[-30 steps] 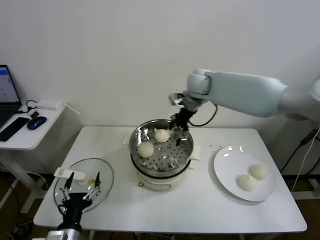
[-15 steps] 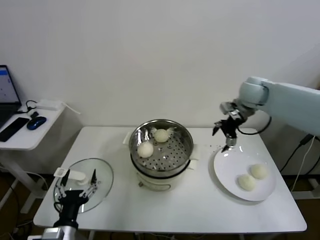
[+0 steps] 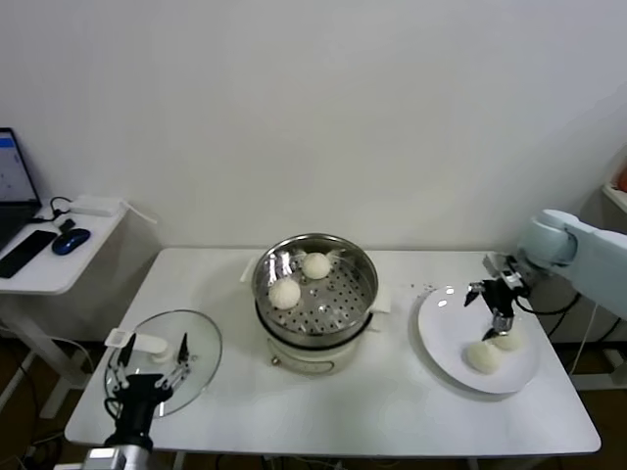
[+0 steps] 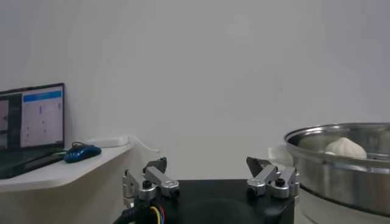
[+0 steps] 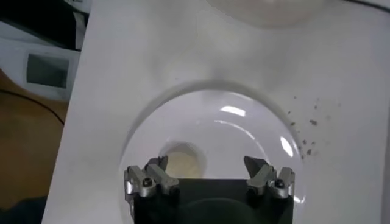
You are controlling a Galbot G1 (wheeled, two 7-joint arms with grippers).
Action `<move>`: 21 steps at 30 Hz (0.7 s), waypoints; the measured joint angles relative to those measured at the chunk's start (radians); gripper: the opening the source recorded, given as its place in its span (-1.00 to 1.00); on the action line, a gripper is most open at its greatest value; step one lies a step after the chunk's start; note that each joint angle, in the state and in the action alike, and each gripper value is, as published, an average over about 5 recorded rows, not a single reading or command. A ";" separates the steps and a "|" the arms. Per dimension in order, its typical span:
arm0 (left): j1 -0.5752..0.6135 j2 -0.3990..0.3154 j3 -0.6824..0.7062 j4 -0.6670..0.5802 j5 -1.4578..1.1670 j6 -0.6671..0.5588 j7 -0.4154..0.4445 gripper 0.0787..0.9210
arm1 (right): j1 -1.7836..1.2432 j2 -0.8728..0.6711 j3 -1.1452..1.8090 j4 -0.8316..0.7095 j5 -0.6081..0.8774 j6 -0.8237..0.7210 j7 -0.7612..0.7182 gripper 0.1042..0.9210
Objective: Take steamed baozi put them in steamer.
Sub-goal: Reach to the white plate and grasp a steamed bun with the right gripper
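Observation:
The steamer, a shiny perforated basket on a white base, stands mid-table and holds two steamed baozi. Two more baozi lie on the white plate to the right. My right gripper is open and empty well above the plate, moving down toward those buns. In the right wrist view one baozi shows on the plate beside a finger of the right gripper. My left gripper waits open and empty over the glass lid. The left wrist view shows the steamer with a baozi inside.
A round glass lid with a white handle lies at the table's front left. A side desk on the left carries a laptop, a keyboard and a blue mouse. Dark crumbs dot the table near the plate.
My right arm has swung from above the steamer rightward and down toward the plate, with its gripper open and empty throughout. The left gripper shifted only slightly over the lid.

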 measured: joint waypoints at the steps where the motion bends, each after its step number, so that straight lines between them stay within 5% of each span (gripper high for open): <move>1: 0.002 -0.001 0.000 -0.001 0.001 0.000 0.000 0.77 | -0.022 -0.003 0.018 -0.005 -0.014 0.003 0.000 0.76; 21: 0.016 -0.005 -0.003 -0.009 0.009 -0.004 -0.001 0.77 | -0.237 0.032 0.190 -0.088 -0.161 0.010 0.020 0.76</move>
